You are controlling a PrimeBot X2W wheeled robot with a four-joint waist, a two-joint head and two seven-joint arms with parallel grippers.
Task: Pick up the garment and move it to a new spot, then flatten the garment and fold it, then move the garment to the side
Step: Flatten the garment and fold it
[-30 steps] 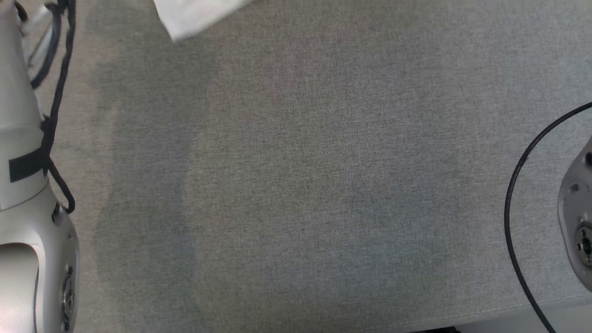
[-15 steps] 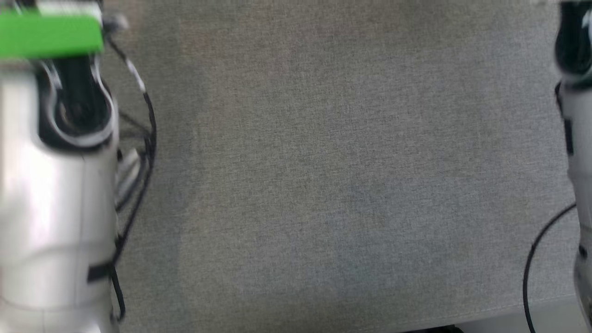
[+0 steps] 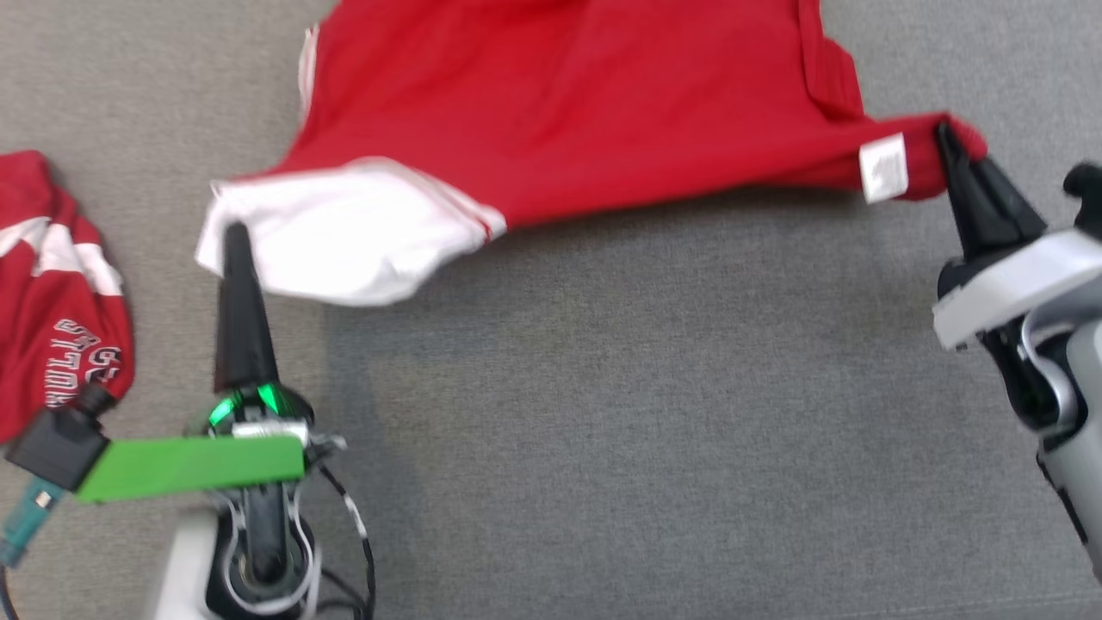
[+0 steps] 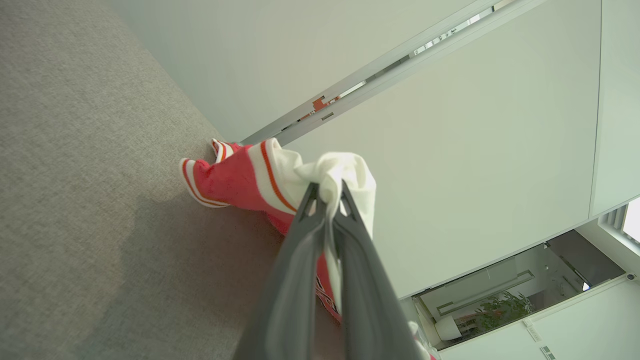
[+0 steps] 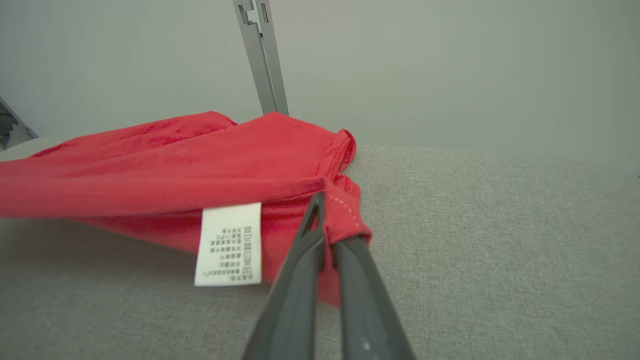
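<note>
Above grey fabric surface (image 3: 603, 430): red-and-white garment (image 3: 560, 103), newly in view, stretched between left fingers (image 3: 237, 310) and right fingers (image 3: 981, 207), both clamping it.

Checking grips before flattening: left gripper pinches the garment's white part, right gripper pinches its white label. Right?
No. In the right wrist view the right gripper pinches a red corner of the garment beside the label, not the label itself. The left gripper does pinch the white part.

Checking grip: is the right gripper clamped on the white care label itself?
No, the right gripper pinches the red garment beside its care label.
</note>
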